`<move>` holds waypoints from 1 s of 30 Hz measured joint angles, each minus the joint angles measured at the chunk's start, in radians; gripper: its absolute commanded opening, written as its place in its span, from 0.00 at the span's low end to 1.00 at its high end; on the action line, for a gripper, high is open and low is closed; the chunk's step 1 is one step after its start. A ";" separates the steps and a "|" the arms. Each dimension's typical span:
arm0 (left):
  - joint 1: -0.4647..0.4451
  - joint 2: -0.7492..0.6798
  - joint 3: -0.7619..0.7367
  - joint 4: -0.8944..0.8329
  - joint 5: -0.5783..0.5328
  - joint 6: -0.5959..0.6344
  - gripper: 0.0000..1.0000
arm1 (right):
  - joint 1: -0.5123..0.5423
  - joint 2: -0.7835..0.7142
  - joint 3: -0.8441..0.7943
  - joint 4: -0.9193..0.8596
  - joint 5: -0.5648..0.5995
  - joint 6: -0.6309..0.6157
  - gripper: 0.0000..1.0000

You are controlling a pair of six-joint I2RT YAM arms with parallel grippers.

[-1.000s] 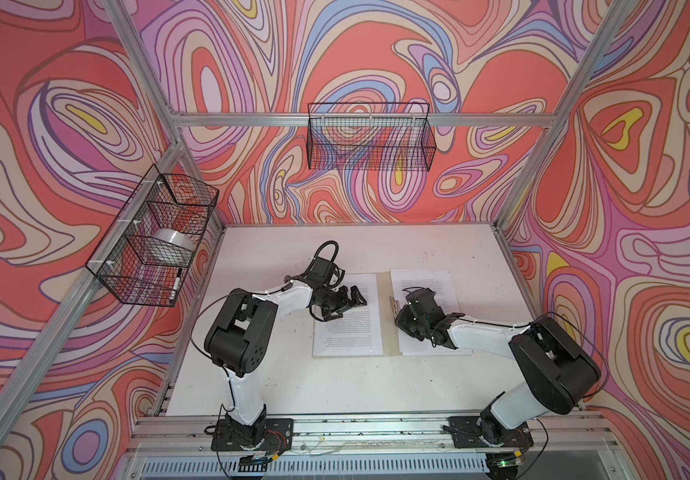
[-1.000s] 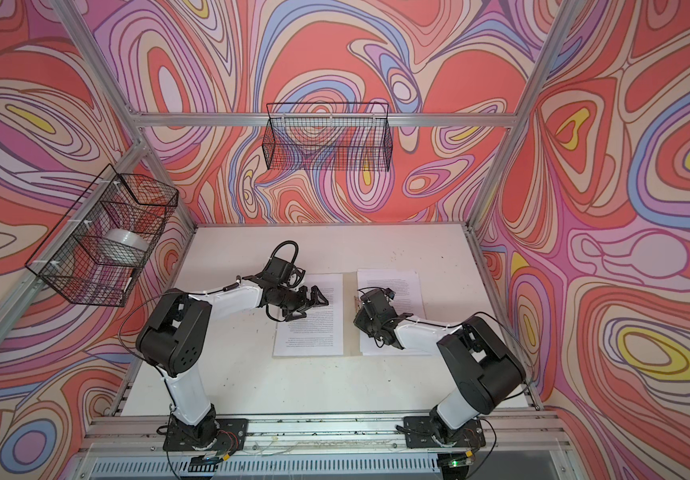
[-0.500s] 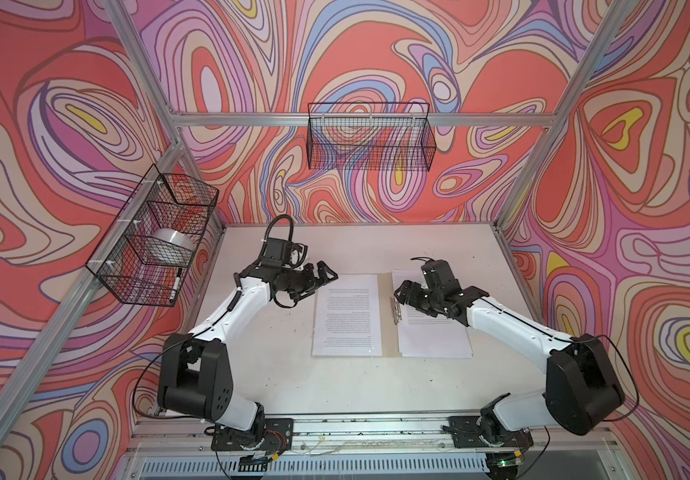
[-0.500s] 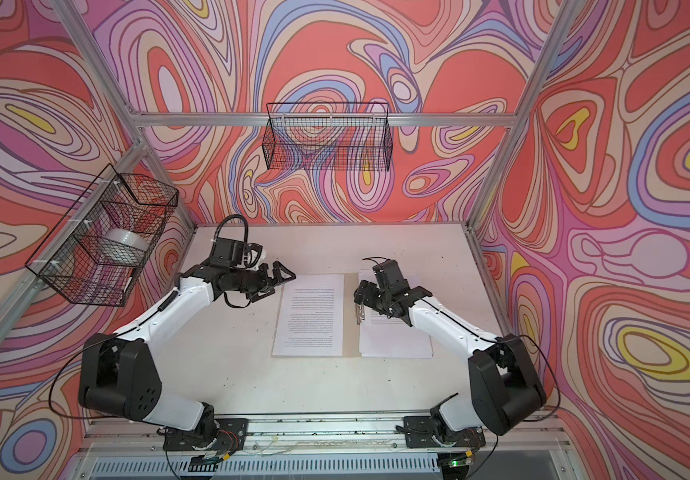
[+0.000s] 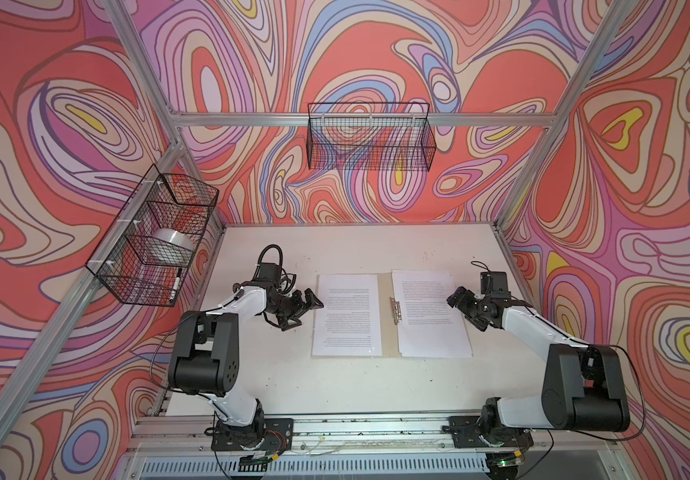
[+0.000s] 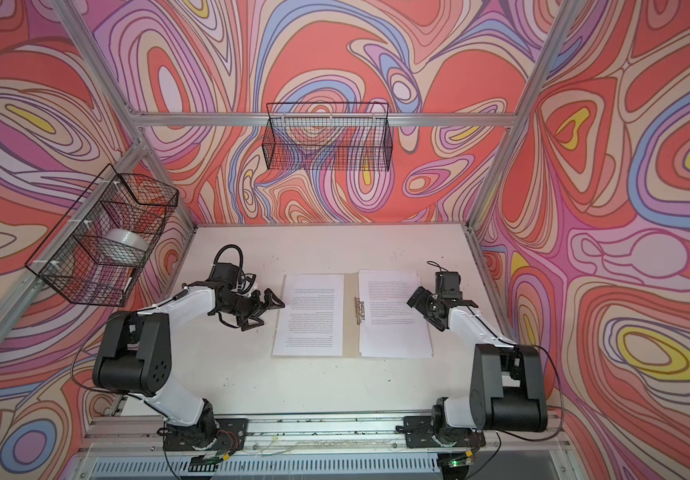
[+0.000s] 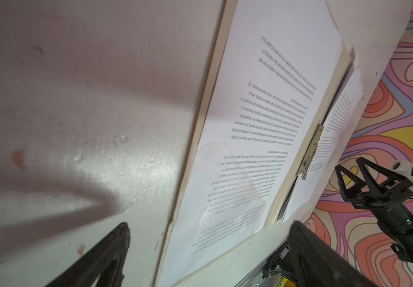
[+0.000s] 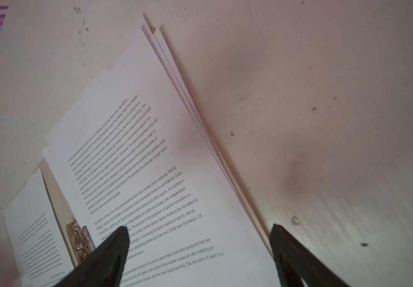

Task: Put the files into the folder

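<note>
The tan folder (image 5: 389,337) (image 6: 350,337) lies open flat mid-table, its metal clip (image 5: 395,309) (image 7: 311,149) (image 8: 79,236) along the spine. The files rest on it: one printed white sheet (image 5: 346,314) (image 6: 309,314) (image 7: 262,124) on the left half, a slightly fanned stack (image 5: 430,313) (image 6: 393,313) (image 8: 150,149) on the right half. My left gripper (image 5: 310,305) (image 6: 267,309) (image 7: 207,238) hovers open just off the folder's left edge, holding nothing. At the stack's right edge my right gripper (image 5: 464,311) (image 6: 424,311) (image 8: 200,236) stands open and empty.
A wire basket (image 5: 152,237) on the left wall holds a tape roll (image 5: 170,241) and a marker (image 5: 175,284). Another wire basket (image 5: 370,141) hangs on the back wall. The white table (image 5: 335,386) ends at aluminium frame rails.
Both grippers have drawn back from over the papers to the folder's outer edges. The right gripper has opened. The left gripper stayed open.
</note>
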 measured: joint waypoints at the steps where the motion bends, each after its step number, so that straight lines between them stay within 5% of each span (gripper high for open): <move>1: 0.000 0.011 0.000 0.009 0.000 -0.001 1.00 | -0.015 0.011 -0.002 0.008 -0.011 0.001 0.93; 22: -0.066 0.136 0.085 0.169 0.090 -0.064 1.00 | -0.045 0.161 0.027 0.149 -0.194 -0.009 0.91; 30: -0.069 -0.039 0.074 0.196 0.166 -0.162 1.00 | -0.049 0.175 0.029 0.172 -0.246 -0.022 0.91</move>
